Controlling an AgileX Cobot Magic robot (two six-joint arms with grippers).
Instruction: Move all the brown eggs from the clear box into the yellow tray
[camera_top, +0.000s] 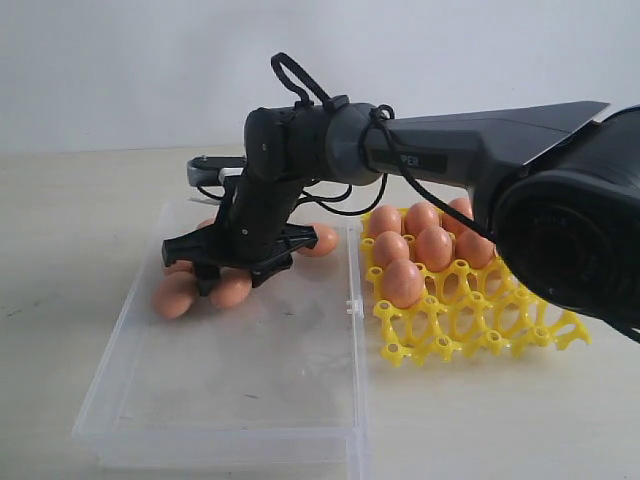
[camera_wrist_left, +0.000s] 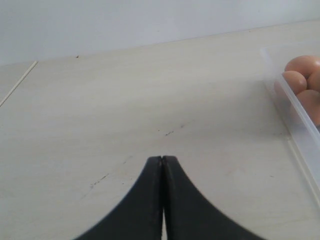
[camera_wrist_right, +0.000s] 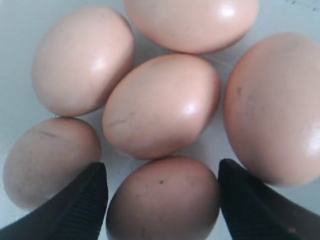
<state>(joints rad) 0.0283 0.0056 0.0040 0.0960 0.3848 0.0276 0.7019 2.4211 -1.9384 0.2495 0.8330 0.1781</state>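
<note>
The eggs (camera_top: 434, 248) are orange-brown, the tray (camera_top: 470, 322) bright yellow.

Wide-spread end effector (camera_wrist_right: 162, 167) flanks one brown egg (camera_wrist_right: 162, 205).

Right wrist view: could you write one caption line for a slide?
Open right gripper straddling one brown egg among six clustered in the clear box.

The pale table (camera_top: 60, 250) carries the clear box (camera_top: 240, 375) and, just beside it, the yellow tray (camera_top: 480, 318).
</note>
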